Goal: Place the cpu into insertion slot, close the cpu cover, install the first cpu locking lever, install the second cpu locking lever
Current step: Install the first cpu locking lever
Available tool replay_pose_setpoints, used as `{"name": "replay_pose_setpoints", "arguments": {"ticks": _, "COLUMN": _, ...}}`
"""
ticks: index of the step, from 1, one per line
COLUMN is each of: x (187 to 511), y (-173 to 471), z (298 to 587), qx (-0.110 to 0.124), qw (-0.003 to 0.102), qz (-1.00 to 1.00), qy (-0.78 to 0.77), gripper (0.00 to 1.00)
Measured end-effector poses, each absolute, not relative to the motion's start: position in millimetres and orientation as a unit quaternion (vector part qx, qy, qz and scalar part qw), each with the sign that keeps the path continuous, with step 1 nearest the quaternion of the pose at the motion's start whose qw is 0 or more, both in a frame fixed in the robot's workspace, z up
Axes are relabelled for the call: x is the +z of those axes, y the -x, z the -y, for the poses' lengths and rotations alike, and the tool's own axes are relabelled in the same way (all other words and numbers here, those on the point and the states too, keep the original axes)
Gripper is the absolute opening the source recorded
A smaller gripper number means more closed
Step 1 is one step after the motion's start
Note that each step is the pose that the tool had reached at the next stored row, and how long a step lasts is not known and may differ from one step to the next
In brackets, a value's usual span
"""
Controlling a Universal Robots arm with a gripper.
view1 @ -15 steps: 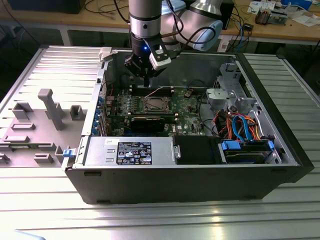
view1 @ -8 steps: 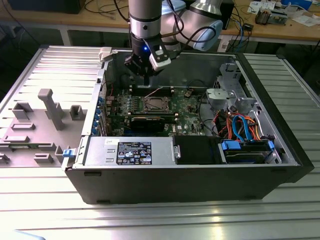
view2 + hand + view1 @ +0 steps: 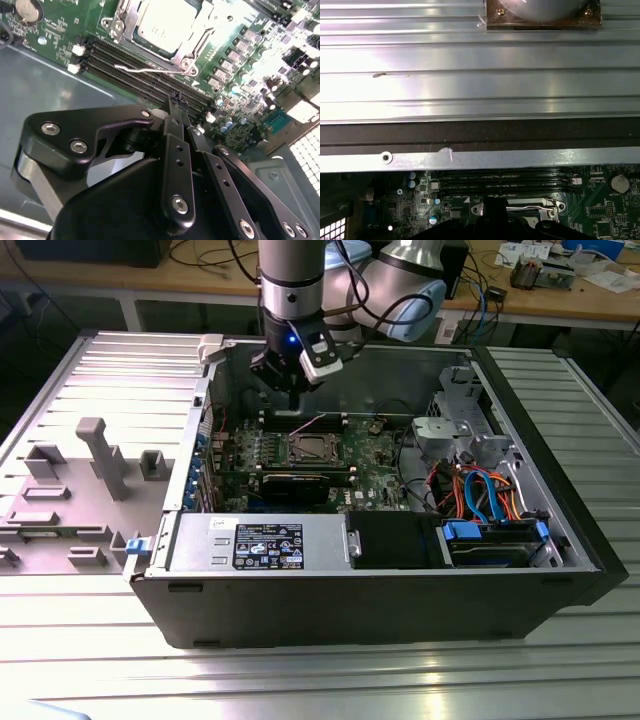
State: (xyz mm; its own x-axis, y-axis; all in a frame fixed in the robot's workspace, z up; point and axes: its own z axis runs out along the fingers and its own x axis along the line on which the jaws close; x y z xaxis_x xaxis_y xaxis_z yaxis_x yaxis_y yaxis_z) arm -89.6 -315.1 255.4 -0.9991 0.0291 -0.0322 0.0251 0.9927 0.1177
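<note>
In the second wrist view the gripper, its black fingers pressed together, hangs above the memory slots of the green motherboard, near a thin locking lever beside the cpu seated under the cpu cover.

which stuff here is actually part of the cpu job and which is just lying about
Part of the job:
cpu, seated in the insertion slot
cpu cover, down around it
locking lever
gripper, above the memory slots

Just lying about:
power supply
drive cables
coin battery
</note>
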Motion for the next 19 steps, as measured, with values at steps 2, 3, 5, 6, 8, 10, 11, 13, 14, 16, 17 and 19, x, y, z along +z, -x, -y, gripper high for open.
{"name": "replay_pose_setpoints", "arguments": {"ticks": 2, "x": 254, "y": 87, "z": 315, "qx": 0.053, "qw": 0.017, "qz": -0.998, "qy": -0.013, "gripper": 0.11}}
{"name": "replay_pose_setpoints", "arguments": {"ticks": 3, "x": 254, "y": 86, "z": 315, "qx": 0.049, "qw": 0.017, "qz": -0.999, "qy": -0.013, "gripper": 0.11}}
{"name": "replay_pose_setpoints", "arguments": {"ticks": 5, "x": 252, "y": 85, "z": 315, "qx": 0.047, "qw": 0.017, "qz": -0.999, "qy": -0.013, "gripper": 0.11}}
{"name": "replay_pose_setpoints", "arguments": {"ticks": 6, "x": 251, "y": 83, "z": 315, "qx": 0.047, "qw": 0.017, "qz": -0.999, "qy": -0.014, "gripper": 0.11}}
{"name": "replay_pose_setpoints", "arguments": {"ticks": 8, "x": 249, "y": 81, "z": 315, "qx": 0.047, "qw": 0.017, "qz": -0.999, "qy": -0.014, "gripper": 0.11}}
{"name": "replay_pose_setpoints", "arguments": {"ticks": 10, "x": 248, "y": 79, "z": 315, "qx": 0.047, "qw": 0.018, "qz": -0.999, "qy": -0.014, "gripper": 0.11}}
{"name": "replay_pose_setpoints", "arguments": {"ticks": 11, "x": 247, "y": 78, "z": 315, "qx": 0.047, "qw": 0.018, "qz": -0.999, "qy": -0.014, "gripper": 0.11}}
{"name": "replay_pose_setpoints", "arguments": {"ticks": 13, "x": 246, "y": 77, "z": 315, "qx": 0.047, "qw": 0.019, "qz": -0.999, "qy": -0.009, "gripper": 0.11}}
{"name": "replay_pose_setpoints", "arguments": {"ticks": 14, "x": 245, "y": 77, "z": 315, "qx": 0.047, "qw": 0.019, "qz": -0.999, "qy": -0.006, "gripper": 0.11}}
{"name": "replay_pose_setpoints", "arguments": {"ticks": 16, "x": 244, "y": 75, "z": 315, "qx": 0.047, "qw": 0.020, "qz": -0.999, "qy": -0.005, "gripper": 0.11}}
{"name": "replay_pose_setpoints", "arguments": {"ticks": 17, "x": 244, "y": 74, "z": 315, "qx": 0.047, "qw": 0.020, "qz": -0.999, "qy": -0.005, "gripper": 0.11}}
{"name": "replay_pose_setpoints", "arguments": {"ticks": 19, "x": 242, "y": 71, "z": 315, "qx": 0.047, "qw": 0.020, "qz": -0.999, "qy": -0.005, "gripper": 0.11}}
